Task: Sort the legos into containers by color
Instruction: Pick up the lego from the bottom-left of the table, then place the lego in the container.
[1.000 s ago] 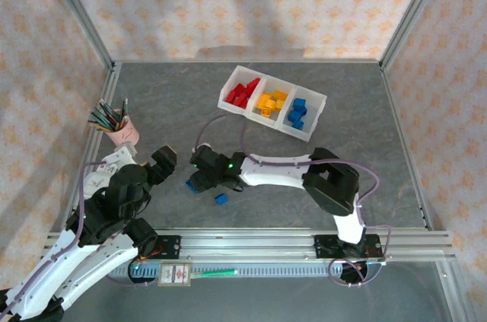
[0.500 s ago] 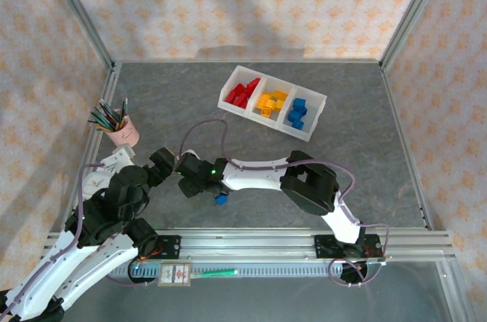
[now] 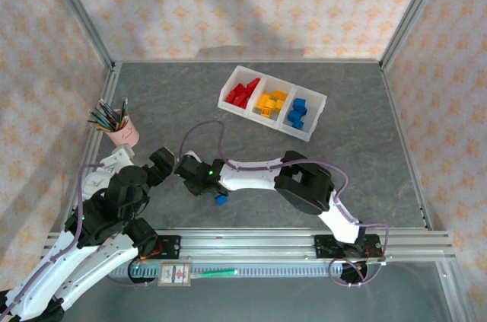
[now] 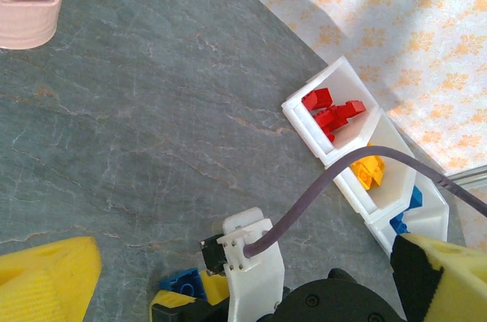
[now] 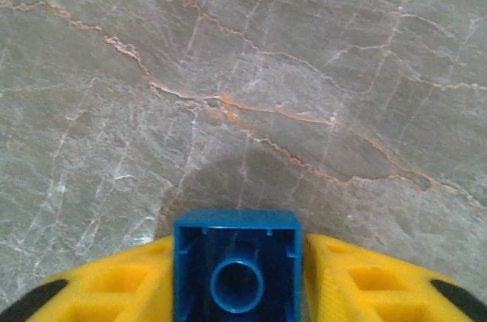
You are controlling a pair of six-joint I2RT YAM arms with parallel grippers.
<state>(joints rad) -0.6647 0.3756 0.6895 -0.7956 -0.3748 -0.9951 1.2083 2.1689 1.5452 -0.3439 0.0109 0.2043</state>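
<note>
Two blue bricks sit low on the worktop (image 3: 365, 154), toward its near edge and left of centre. One blue brick (image 5: 237, 250) is clenched hollow side up between the right gripper's (image 3: 195, 178) yellow fingers (image 5: 358, 284), just above bare stone. The loose blue brick (image 3: 221, 199) lies just beside that gripper, nearer the near edge. The left gripper (image 3: 163, 161) hangs close alongside, its jaws spread wide. The tray (image 3: 228, 86) lies slantwise toward the far edge, holding red legos (image 3: 243, 94), yellow legos (image 3: 270, 101) and blue legos (image 3: 297, 113). Bare stone lies between gripper and tray, and across the right half. A pink cup (image 3: 122, 134) stands near the left edge.
</note>
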